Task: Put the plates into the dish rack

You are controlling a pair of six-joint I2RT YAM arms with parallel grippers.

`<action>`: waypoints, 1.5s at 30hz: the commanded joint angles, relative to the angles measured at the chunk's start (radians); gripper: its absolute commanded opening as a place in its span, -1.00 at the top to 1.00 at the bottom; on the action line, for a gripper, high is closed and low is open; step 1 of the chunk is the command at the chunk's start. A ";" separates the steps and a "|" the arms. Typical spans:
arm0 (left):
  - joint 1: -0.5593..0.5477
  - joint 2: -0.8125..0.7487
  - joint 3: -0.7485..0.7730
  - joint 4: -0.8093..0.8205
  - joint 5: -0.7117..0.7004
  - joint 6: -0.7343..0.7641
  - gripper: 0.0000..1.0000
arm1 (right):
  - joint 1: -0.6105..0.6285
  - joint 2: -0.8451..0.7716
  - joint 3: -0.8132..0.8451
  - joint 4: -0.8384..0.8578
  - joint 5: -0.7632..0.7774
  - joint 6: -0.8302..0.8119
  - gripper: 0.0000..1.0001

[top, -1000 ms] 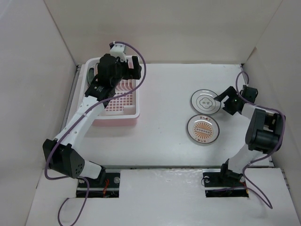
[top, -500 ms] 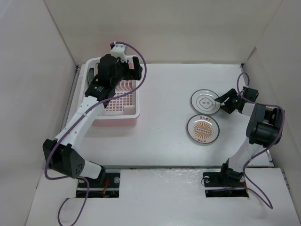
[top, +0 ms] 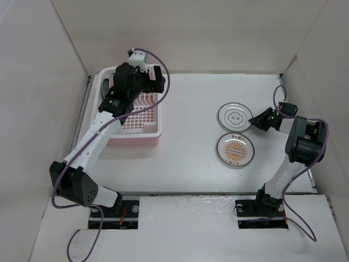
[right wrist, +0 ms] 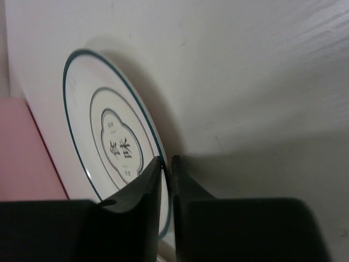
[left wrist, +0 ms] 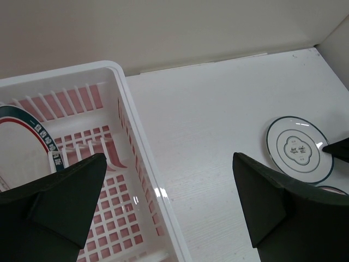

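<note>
A white plate with a thin green rim point(top: 233, 115) point(right wrist: 103, 136) lies right of centre, and my right gripper point(top: 254, 120) point(right wrist: 166, 166) is shut on its right rim. The gripped edge looks slightly raised, with a shadow under it. An orange sunburst plate point(top: 235, 149) lies flat just in front of it. The pale pink dish rack point(top: 154, 130) point(left wrist: 143, 164) stands at the back left, with one teal-banded plate point(left wrist: 24, 134) upright inside. My left gripper point(top: 152, 82) point(left wrist: 169, 210) hovers over the rack's right rim, open and holding nothing.
Cardboard walls close in the table on the left, back and right. The right wall is close behind my right arm point(top: 302, 147). White tabletop point(top: 191, 109) separates the rack from the two plates.
My right gripper has closed from open onto the green-rimmed plate's rim, and the plate has shifted slightly to the left. The left arm has not moved.
</note>
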 commanded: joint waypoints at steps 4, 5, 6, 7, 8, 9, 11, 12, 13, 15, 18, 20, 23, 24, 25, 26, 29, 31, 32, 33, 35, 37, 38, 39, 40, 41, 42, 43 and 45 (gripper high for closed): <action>0.004 -0.014 0.017 0.026 0.013 -0.005 -1.00 | 0.003 0.019 0.013 -0.030 -0.006 -0.012 1.00; 0.004 -0.014 0.017 0.026 0.013 -0.005 -1.00 | 0.003 0.029 0.013 -0.030 -0.006 -0.012 1.00; 0.004 -0.014 0.017 0.026 0.013 -0.005 -1.00 | 0.003 0.029 0.013 -0.030 -0.015 -0.012 1.00; 0.004 -0.014 0.017 0.026 0.013 -0.005 -1.00 | 0.003 0.029 0.013 -0.030 -0.015 -0.012 1.00; 0.004 -0.004 0.017 0.026 0.013 -0.005 -1.00 | 0.003 0.029 0.002 0.002 -0.029 0.005 1.00; 0.004 -0.004 0.017 0.015 0.013 -0.005 -1.00 | 0.003 0.018 -0.012 0.042 -0.076 0.028 1.00; 0.004 0.006 0.029 0.015 0.023 -0.005 -1.00 | 0.003 0.003 -0.079 0.237 -0.151 0.149 1.00; 0.004 0.016 0.029 0.005 0.042 -0.005 -1.00 | 0.003 -0.013 -0.102 0.316 -0.193 0.197 1.00; 0.004 0.016 0.040 0.005 0.053 -0.015 -1.00 | 0.003 -0.013 -0.122 0.392 -0.255 0.246 1.00; 0.004 0.028 0.040 0.005 0.098 -0.024 -1.00 | 0.013 -0.049 -0.167 0.554 -0.293 0.362 1.00; 0.004 0.057 0.040 0.014 0.141 -0.035 -1.00 | 0.047 -0.111 -0.176 0.676 -0.304 0.406 1.00; 0.004 0.075 0.063 0.003 0.166 -0.044 -1.00 | 0.102 -0.146 -0.165 0.676 -0.304 0.393 1.00; 0.004 0.108 0.086 -0.020 0.221 -0.044 -1.00 | 0.174 -0.198 -0.110 0.632 -0.293 0.320 1.00; 0.004 0.123 0.086 -0.020 0.237 -0.044 -1.00 | 0.221 -0.198 -0.092 0.615 -0.279 0.301 1.00; 0.004 0.132 0.086 -0.020 0.252 -0.044 -1.00 | 0.243 -0.211 -0.066 0.615 -0.279 0.292 1.00; 0.004 0.132 0.086 -0.009 0.284 -0.044 -1.00 | 0.262 -0.211 -0.052 0.615 -0.268 0.281 1.00; 0.004 0.152 0.086 -0.009 0.309 -0.044 -1.00 | 0.320 -0.198 -0.006 0.615 -0.259 0.281 1.00; 0.004 0.175 0.086 -0.009 0.342 -0.054 -1.00 | 0.352 -0.198 0.025 0.615 -0.259 0.281 1.00; 0.004 0.175 0.086 -0.009 0.358 -0.054 -1.00 | 0.363 -0.189 0.034 0.615 -0.259 0.272 1.00; 0.004 0.186 0.086 -0.009 0.390 -0.066 -1.00 | 0.374 -0.189 0.034 0.615 -0.259 0.272 1.00; 0.004 0.207 0.086 0.004 0.422 -0.077 -1.00 | 0.401 -0.189 0.060 0.615 -0.259 0.272 1.00; 0.004 0.224 0.086 0.005 0.442 -0.087 -1.00 | 0.413 -0.189 0.071 0.615 -0.259 0.272 1.00; 0.004 0.244 0.095 0.005 0.442 -0.087 -1.00 | 0.426 -0.189 0.071 0.615 -0.268 0.272 1.00; 0.004 0.255 0.095 0.005 0.442 -0.098 -1.00 | 0.426 -0.189 0.086 0.615 -0.277 0.263 1.00; 0.004 0.266 0.104 0.005 0.467 -0.098 -1.00 | 0.438 -0.189 0.095 0.633 -0.288 0.263 1.00; 0.004 0.284 0.105 0.005 0.479 -0.107 -0.98 | 0.447 -0.198 0.096 0.633 -0.288 0.263 1.00; 0.004 0.284 0.114 0.005 0.491 -0.107 -0.95 | 0.447 -0.198 0.106 0.633 -0.297 0.263 1.00; 0.004 0.296 0.114 0.005 0.505 -0.107 -0.91 | 0.447 -0.198 0.106 0.633 -0.297 0.263 1.00; 0.004 0.296 0.114 0.026 0.528 -0.117 -0.83 | 0.458 -0.198 0.117 0.633 -0.310 0.263 1.00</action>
